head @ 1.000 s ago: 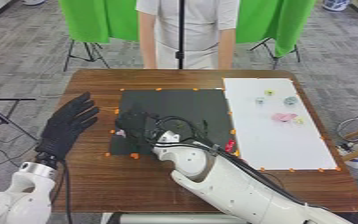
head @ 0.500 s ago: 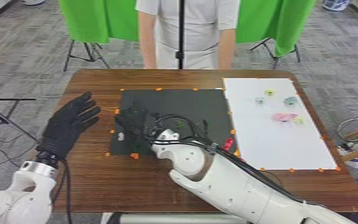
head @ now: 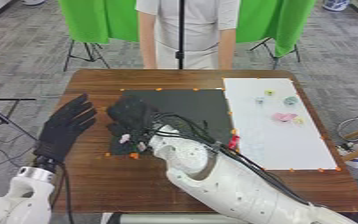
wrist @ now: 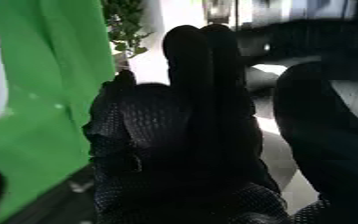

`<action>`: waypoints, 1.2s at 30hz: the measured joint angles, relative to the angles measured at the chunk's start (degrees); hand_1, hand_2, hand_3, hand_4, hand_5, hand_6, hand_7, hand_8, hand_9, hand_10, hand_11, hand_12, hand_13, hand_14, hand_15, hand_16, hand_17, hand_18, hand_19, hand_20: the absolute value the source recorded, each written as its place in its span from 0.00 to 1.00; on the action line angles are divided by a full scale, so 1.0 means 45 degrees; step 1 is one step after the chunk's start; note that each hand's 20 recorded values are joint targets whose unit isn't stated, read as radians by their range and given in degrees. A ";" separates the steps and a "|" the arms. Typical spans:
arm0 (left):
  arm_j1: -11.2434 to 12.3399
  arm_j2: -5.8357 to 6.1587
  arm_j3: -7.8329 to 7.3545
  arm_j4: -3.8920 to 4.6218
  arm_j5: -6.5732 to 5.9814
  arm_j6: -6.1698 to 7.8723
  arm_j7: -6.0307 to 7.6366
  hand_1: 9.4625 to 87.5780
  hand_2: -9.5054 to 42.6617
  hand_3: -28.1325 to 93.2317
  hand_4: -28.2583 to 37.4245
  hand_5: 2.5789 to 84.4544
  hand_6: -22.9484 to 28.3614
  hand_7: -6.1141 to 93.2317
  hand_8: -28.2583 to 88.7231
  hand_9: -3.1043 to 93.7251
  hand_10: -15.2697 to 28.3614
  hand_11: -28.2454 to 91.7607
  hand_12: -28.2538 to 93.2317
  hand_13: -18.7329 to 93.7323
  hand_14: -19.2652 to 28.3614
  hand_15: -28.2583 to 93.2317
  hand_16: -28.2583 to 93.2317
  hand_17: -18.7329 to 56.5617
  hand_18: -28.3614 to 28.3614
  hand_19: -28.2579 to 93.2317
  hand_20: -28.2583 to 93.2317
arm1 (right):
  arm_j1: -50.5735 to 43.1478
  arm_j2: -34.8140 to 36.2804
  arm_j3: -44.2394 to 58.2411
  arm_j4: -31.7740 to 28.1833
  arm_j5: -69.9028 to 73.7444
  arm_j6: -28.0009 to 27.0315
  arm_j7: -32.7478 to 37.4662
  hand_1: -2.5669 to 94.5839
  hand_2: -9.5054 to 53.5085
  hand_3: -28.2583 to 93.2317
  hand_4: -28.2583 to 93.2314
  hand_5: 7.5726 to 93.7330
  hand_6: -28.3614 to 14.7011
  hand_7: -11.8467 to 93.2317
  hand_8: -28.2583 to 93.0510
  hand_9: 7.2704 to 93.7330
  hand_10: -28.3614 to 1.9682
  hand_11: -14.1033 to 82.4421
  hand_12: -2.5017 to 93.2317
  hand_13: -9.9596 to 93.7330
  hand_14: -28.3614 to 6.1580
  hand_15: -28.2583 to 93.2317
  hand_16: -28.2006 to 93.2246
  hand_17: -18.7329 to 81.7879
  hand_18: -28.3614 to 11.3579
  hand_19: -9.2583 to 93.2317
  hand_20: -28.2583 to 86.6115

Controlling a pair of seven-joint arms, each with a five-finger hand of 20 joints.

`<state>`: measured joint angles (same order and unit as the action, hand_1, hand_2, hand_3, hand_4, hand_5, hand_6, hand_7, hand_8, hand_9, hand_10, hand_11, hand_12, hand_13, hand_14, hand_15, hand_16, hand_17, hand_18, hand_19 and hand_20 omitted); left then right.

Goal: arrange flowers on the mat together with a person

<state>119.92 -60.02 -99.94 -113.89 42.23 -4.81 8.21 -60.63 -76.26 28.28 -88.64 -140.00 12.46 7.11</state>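
Main risk, as I judge it: the right hand (head: 133, 114), low over the left part of the black mat (head: 204, 100), has pale pink blooms (head: 126, 138) by its wrist, toward the mat's near left corner. A low sideways sweep could catch a petal and drag a bloom off its spot or over the mat's edge. The cables (head: 220, 148) slung along the right arm (head: 193, 159) cross the mat too; a slack loop could snag a flower if the arm pulls back without lifting. Further flowers lie right of the mat, on the white sheet (head: 262, 145): a yellow-green one (head: 270, 92), a pale blue one (head: 260, 100), a blue-green one (head: 291, 101), a pink one (head: 285, 117) with a small yellow one (head: 300, 120) just beside it. A hurried grab at the pink could shove the yellow. Right hand looks partly open, long fingers partly curled; no flower seen in it, though the palm side is too dark to be sure. Left hand (head: 62, 129) left of the mat, spread, nothing in it. Hard to make out: whatever lies on the mat under right hand and forearm; exact count of the pale pink pieces; the blurred dark shape at one side of the wrist view.
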 measured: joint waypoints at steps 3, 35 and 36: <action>0.0323 -0.0271 -0.0115 -0.0169 -0.0002 0.0014 0.0171 0.22 0.23 0.82 0.06 0.36 0.50 0.26 0.16 0.29 0.62 0.40 0.38 0.36 0.69 0.43 0.26 0.13 0.89 0.60 0.32 | -0.0495 0.0331 0.1060 -0.1683 0.1683 -0.0797 0.0023 0.27 0.28 0.92 0.05 0.59 0.59 0.44 0.11 0.61 0.47 0.56 0.32 0.68 0.48 0.82 0.40 0.45 0.21 0.81 0.56; 0.1811 -0.2039 -0.0238 -0.0986 0.0242 0.0280 0.0921 0.22 0.23 0.83 0.05 0.37 0.50 0.26 0.16 0.31 0.62 0.41 0.37 0.37 0.69 0.45 0.25 0.14 0.89 0.60 0.32 | -1.3491 0.4748 1.7416 -0.8841 1.6263 -0.3555 -0.0231 0.21 0.27 0.92 0.05 0.46 0.52 0.28 0.15 0.47 0.39 0.37 0.27 0.53 0.37 0.60 0.38 0.34 0.13 0.64 0.51; 0.1810 -0.2040 -0.0217 -0.0986 0.0246 0.0280 0.0904 0.22 0.23 0.83 0.05 0.37 0.50 0.26 0.16 0.31 0.62 0.41 0.37 0.37 0.69 0.45 0.25 0.14 0.89 0.60 0.32 | -1.3610 0.4309 1.7457 -0.8891 1.5972 -0.3580 -0.0232 0.21 0.26 0.92 0.05 0.46 0.52 0.28 0.15 0.47 0.39 0.38 0.27 0.53 0.37 0.60 0.38 0.34 0.13 0.64 0.51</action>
<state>128.07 -69.20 -100.92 -118.33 43.34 -3.55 12.27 -121.88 -56.87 106.83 -128.65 -68.13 -3.65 6.07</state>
